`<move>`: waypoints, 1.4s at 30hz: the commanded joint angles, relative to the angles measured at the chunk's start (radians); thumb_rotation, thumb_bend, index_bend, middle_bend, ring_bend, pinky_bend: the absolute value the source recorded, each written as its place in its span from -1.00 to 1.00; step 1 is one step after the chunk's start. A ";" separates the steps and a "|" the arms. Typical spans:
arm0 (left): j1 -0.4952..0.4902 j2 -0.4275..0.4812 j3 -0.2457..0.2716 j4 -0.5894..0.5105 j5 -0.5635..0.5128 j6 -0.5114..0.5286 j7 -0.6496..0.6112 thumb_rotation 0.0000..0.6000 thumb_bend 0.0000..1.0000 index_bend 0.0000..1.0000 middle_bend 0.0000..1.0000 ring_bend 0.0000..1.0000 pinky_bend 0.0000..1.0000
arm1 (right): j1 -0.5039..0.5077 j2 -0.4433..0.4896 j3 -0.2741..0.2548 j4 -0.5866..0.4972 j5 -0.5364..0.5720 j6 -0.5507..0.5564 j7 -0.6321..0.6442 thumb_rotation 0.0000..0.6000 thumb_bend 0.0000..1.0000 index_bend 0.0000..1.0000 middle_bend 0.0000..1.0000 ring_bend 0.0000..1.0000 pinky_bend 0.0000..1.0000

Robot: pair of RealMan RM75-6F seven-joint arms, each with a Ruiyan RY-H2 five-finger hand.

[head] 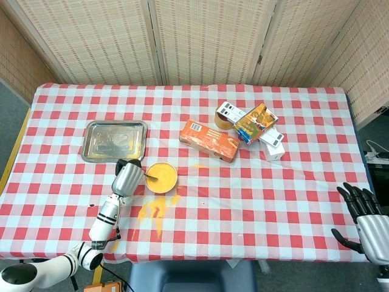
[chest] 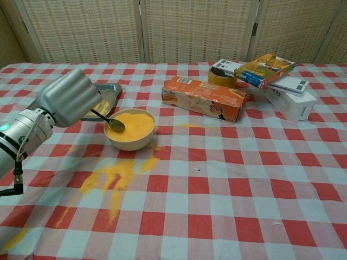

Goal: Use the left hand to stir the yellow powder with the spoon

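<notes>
A cream bowl [chest: 130,140] [head: 162,187] full of yellow powder [chest: 134,124] [head: 164,175] sits on the checked cloth left of centre. My left hand [chest: 69,98] [head: 127,177] is just left of the bowl and grips the handle of a dark metal spoon [chest: 111,122] [head: 151,178]. The spoon's bowl rests in the powder at the left side. My right hand [head: 363,214] is at the table's front right corner, fingers apart, holding nothing; the chest view does not show it.
Spilled yellow powder [chest: 114,176] streaks the cloth in front of the bowl. A metal tray [head: 115,140] lies behind my left hand. An orange box [chest: 205,98], a tape roll [chest: 223,77] and stacked boxes [chest: 274,76] stand at the back right.
</notes>
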 commanded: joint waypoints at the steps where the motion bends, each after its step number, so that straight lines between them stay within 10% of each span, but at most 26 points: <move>1: -0.018 -0.028 -0.027 0.057 -0.028 -0.022 -0.029 1.00 -0.02 0.84 1.00 1.00 1.00 | 0.000 0.000 0.002 0.001 0.003 0.000 0.001 1.00 -0.69 -1.00 -1.00 -1.00 -1.00; 25: 0.010 0.077 -0.055 -0.227 -0.126 -0.003 -0.006 1.00 -0.02 0.84 1.00 1.00 1.00 | 0.003 -0.001 -0.001 -0.003 -0.002 -0.010 -0.001 1.00 -0.70 -1.00 -1.00 -1.00 -1.00; 33: -0.044 0.081 -0.108 -0.107 -0.131 -0.016 -0.122 1.00 -0.02 0.84 1.00 1.00 1.00 | 0.002 -0.002 0.001 -0.001 0.005 -0.011 -0.004 1.00 -0.69 -1.00 -1.00 -1.00 -1.00; 42: -0.148 -0.005 -0.157 0.327 -0.200 -0.212 -0.360 1.00 -0.01 0.84 1.00 1.00 1.00 | 0.000 -0.011 0.013 -0.003 0.033 -0.011 -0.028 1.00 -0.69 -1.00 -1.00 -1.00 -1.00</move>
